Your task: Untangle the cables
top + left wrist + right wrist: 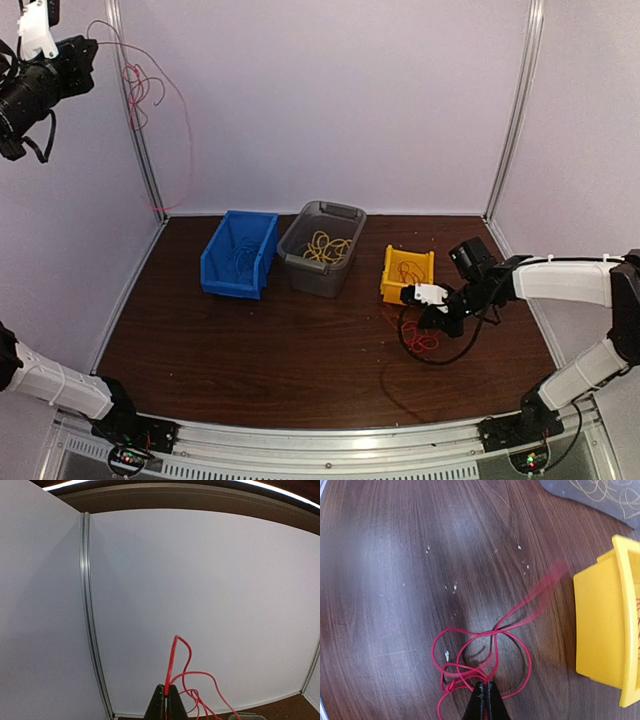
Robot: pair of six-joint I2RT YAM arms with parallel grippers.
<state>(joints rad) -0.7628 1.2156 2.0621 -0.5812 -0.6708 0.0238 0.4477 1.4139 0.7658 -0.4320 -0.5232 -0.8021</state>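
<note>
On a dark wooden table [300, 350] inside a white-walled enclosure, the sorting of the cables looks well under way but unfinished: one colour appears to be put away, while the red strands are pulled apart but not yet put away. Three containers stand in a row near the back wall [330, 100]. The gray bin [300, 262], in the middle, holds a loose nest of yellow-orange cables [328, 247]. The blue bin [222, 272], just beside it on the left, may hold thin blue strands, though they are too faint to be sure of. The yellow bin [392, 290], smallest and set to the right, shows a few thin strands inside whose colour is hard to tell. The left gripper [165, 690] is raised high in the enclosure's far left corner, its fingers pressed tight on a red cable [173, 662] that loops up and trails down toward the floor of the cell. The right gripper [485, 687] hangs low over the table just beside the yellow bin, its fingers likewise pinched together on a red tangle [470, 652] of overlapping loops lying on the wood. Judging by those loops, the red wires have to be binned before the job is done.
</note>
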